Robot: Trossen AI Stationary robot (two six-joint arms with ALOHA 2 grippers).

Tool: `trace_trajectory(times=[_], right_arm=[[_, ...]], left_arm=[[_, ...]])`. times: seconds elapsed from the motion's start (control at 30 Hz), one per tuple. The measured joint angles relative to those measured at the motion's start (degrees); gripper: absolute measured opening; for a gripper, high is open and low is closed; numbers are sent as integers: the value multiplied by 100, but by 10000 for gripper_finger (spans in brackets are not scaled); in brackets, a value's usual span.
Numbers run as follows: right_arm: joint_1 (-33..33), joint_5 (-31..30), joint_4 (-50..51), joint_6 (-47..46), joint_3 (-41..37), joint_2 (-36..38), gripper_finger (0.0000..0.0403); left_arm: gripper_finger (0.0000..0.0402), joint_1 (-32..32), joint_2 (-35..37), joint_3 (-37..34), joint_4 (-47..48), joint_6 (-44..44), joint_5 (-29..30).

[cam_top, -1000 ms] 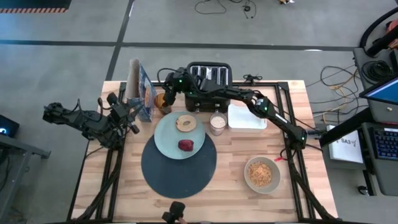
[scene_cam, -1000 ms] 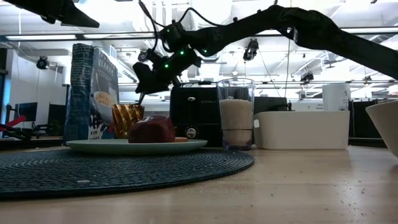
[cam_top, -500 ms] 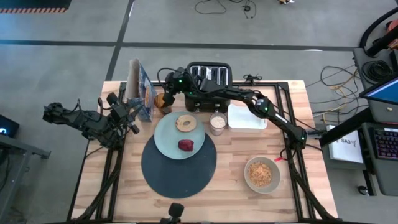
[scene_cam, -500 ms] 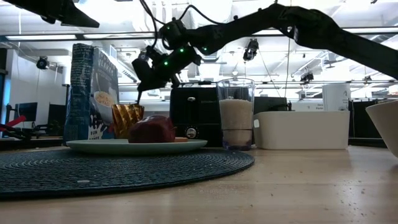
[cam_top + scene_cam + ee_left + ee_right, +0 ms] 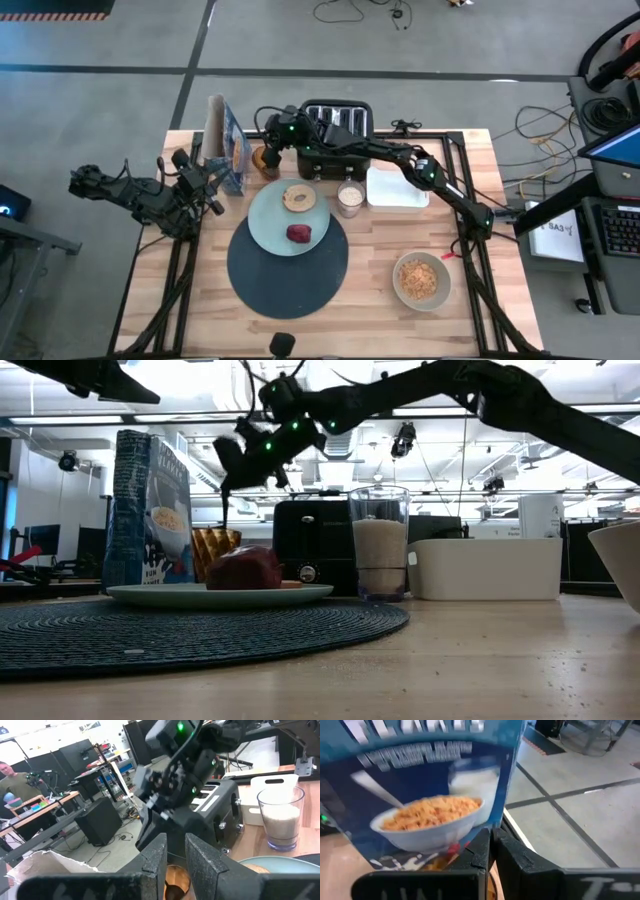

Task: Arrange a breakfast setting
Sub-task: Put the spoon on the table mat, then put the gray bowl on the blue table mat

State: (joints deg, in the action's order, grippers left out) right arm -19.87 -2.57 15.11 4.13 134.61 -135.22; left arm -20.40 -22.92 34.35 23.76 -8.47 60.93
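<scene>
Breakfast setting first: you have the round dark-blue placemat [image 5: 287, 268] near the middle of the table, towards the front. The pale mint plate [image 5: 270, 222] overlaps its far edge. On the plate lie the bagel [image 5: 298, 197], on the far side, and the small dark-red fruit [image 5: 298, 234], nearer the mat's centre. The milk glass [image 5: 350, 199] stands upright just beside the plate on the right, in front of the black toaster [image 5: 338, 125]. The beige bowl [image 5: 421, 281], filled with cereal, sits well apart on the bare wood at the front right. You cannot make out the spoon for certain in any view.

Your right gripper [image 5: 227, 478] is stretched across the back of the table, hanging above the ribbed amber cup [image 5: 215, 546] that stands between the cereal box [image 5: 228, 145] and the toaster. Its fingers are pressed together. In the low view a thin dark sliver runs straight down from them towards the cup. You cannot tell what it is or whether it is pinched. The right wrist view is filled by the printed face of the cereal box.

Your left gripper [image 5: 208, 190] waits at the table's left edge, beside the cereal box. Its fingers are all but pressed together, with only a slit between them and nothing in it.

The white rectangular tray [image 5: 397, 187] lies to the right of the glass.
</scene>
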Motion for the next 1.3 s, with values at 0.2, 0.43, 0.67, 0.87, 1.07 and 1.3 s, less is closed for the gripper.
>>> trace_trajectory(times=[0.2,0.43,0.67,0.87,1.07,1.3], right_arm=[[13,0,-67,61,0,222,16],[24,1,-84,44,0,292,17],[50,0,-149,80,0,310,17],[193,-42,395,-38,-2,674,17],[548,64,2361,-1001,-2,1560,17],[1252,305,5917,-3414,-2,2430,18]], left_arm=[[52,0,-4,0,-25,0,0],[52,-2,-11,0,-30,0,0],[52,0,-13,1,-31,0,0],[52,0,-13,0,-17,0,0],[52,0,-33,2,-17,0,0],[52,-1,-76,1,-20,0,0]])
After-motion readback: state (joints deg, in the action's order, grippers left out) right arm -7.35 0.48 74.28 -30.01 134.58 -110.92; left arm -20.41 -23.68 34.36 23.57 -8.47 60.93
